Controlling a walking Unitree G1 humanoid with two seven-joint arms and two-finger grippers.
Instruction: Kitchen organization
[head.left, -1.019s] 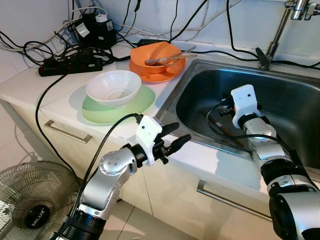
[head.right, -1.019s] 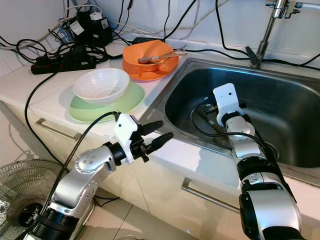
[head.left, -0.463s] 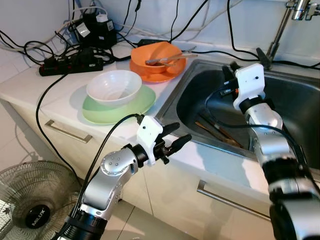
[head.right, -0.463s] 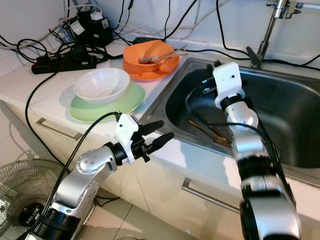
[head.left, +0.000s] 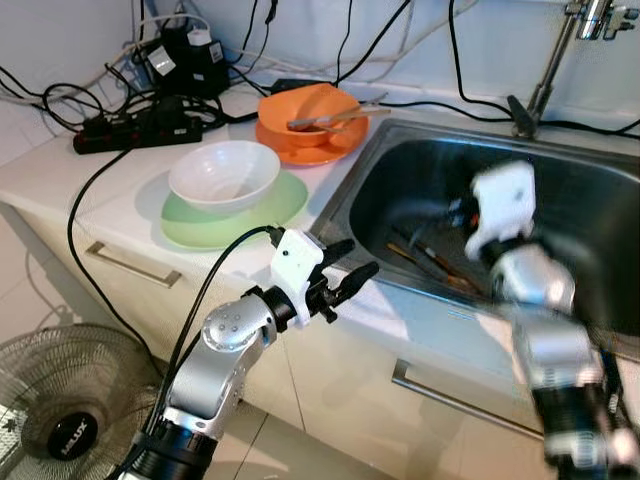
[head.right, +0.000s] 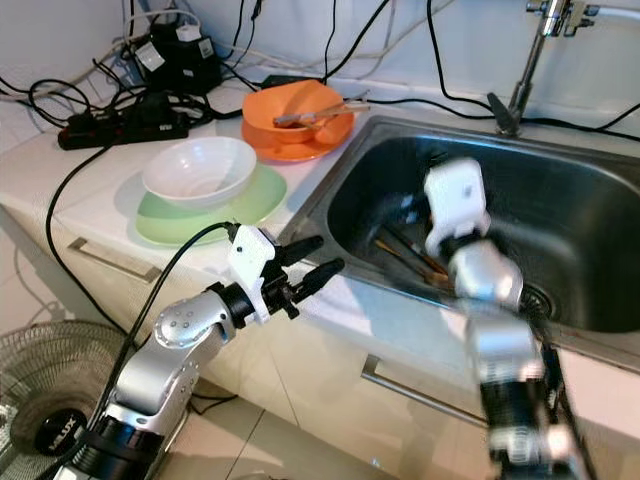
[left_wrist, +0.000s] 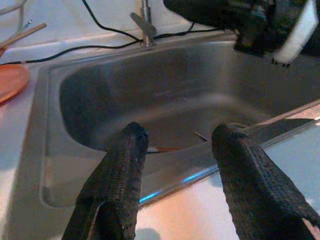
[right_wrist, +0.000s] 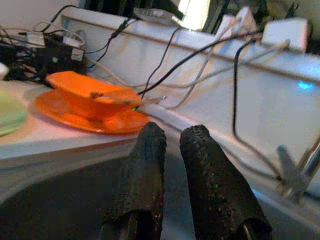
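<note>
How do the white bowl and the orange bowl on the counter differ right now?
The white bowl sits on a pale green plate; the orange bowl sits on an orange plate. The white bowl looks empty, while the orange bowl has utensils lying across it. The white bowl is nearer the counter's front edge; the orange bowl is further back, beside the sink corner. Both stand upright, each on its own plate.

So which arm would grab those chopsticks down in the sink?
Probably the right: its end effector hangs over the sink, well above the chopsticks, while the left end effector sits outside at the counter's front edge.
</note>
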